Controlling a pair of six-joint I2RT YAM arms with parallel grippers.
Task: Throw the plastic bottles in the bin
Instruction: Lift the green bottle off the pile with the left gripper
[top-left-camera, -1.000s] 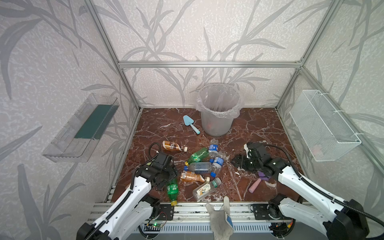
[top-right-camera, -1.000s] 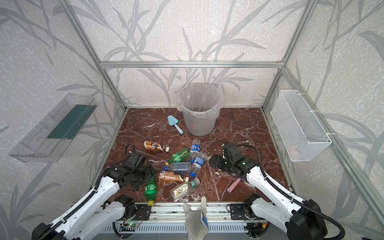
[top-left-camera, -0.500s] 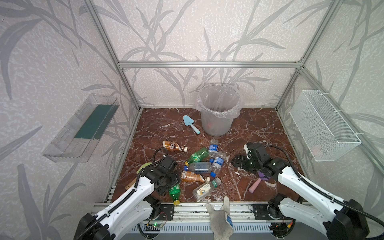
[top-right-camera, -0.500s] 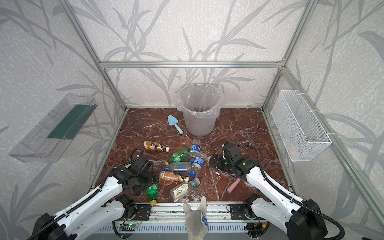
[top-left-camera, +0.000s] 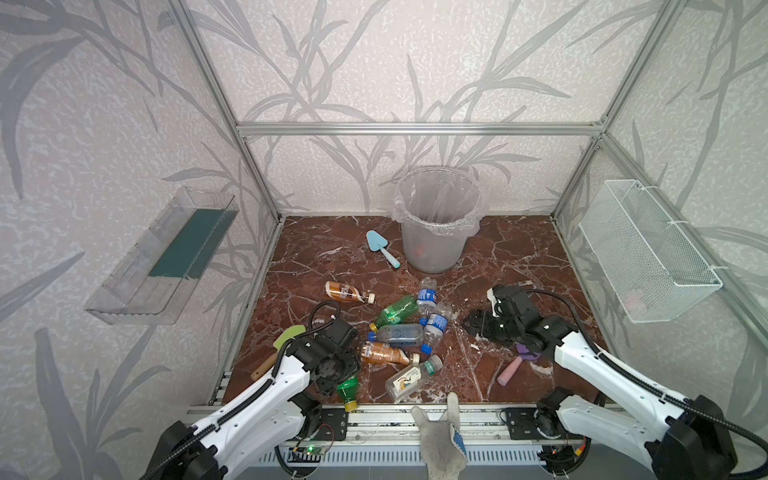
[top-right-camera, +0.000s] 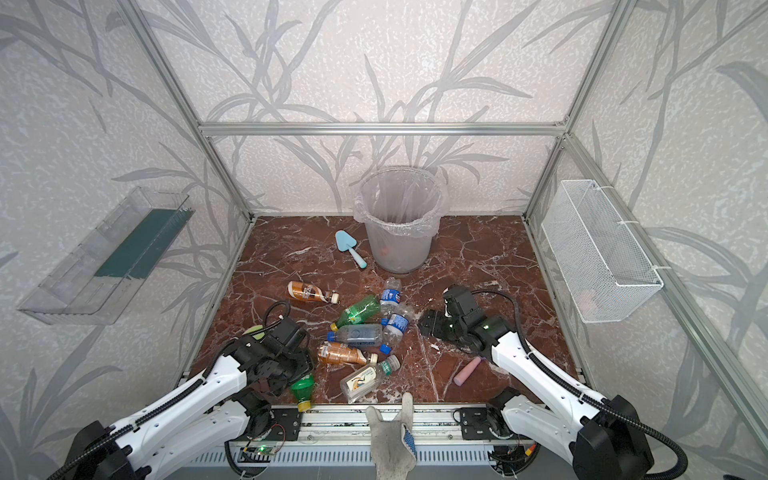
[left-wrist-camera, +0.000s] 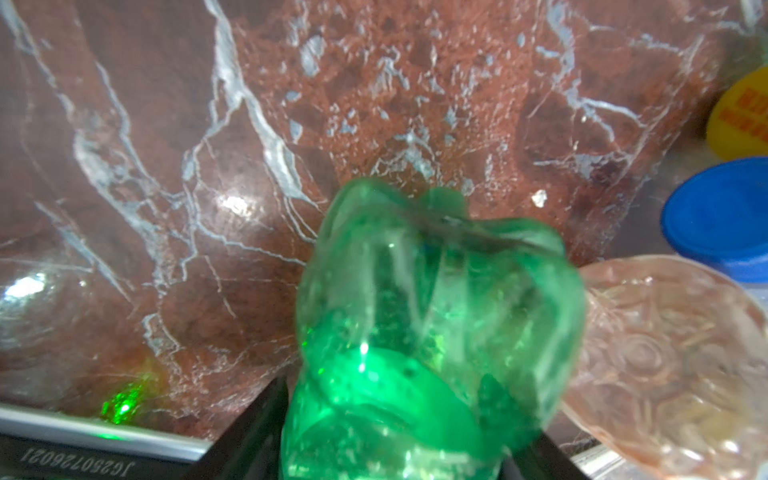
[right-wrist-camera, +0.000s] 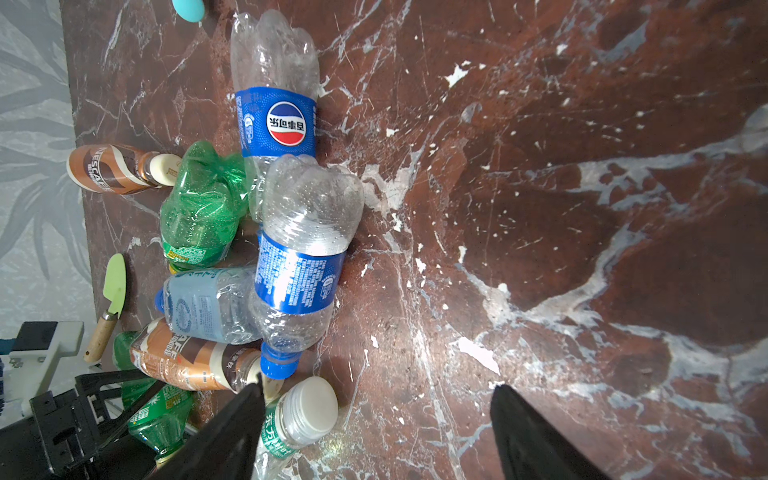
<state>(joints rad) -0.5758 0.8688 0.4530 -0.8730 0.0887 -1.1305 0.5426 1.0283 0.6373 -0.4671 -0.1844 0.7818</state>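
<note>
Green plastic, thin and slick: the green bottle (left-wrist-camera: 436, 324) lies by the front rail (top-left-camera: 415, 409), the left gripper (left-wrist-camera: 399, 424) with fingers against its sides, though I cannot tell if they bite. It could squirt free on the lift. Beyond, the right gripper (right-wrist-camera: 378, 388) gapes empty near the other bottles (top-left-camera: 399, 332); the bin (top-left-camera: 432, 249) stands far back

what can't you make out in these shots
Left claw: in the left wrist view the green bottle fills its gap, blurred; squeezed or just touched, cannot tell. In both top views the left arm covers it.
Bin: a reddish blur inside, smeared by the cloudy wall, in both top views.
Shovel: blade mostly under the right arm in both top views.
Wire basket: a pinkish patch, too faint through the mesh.
</note>
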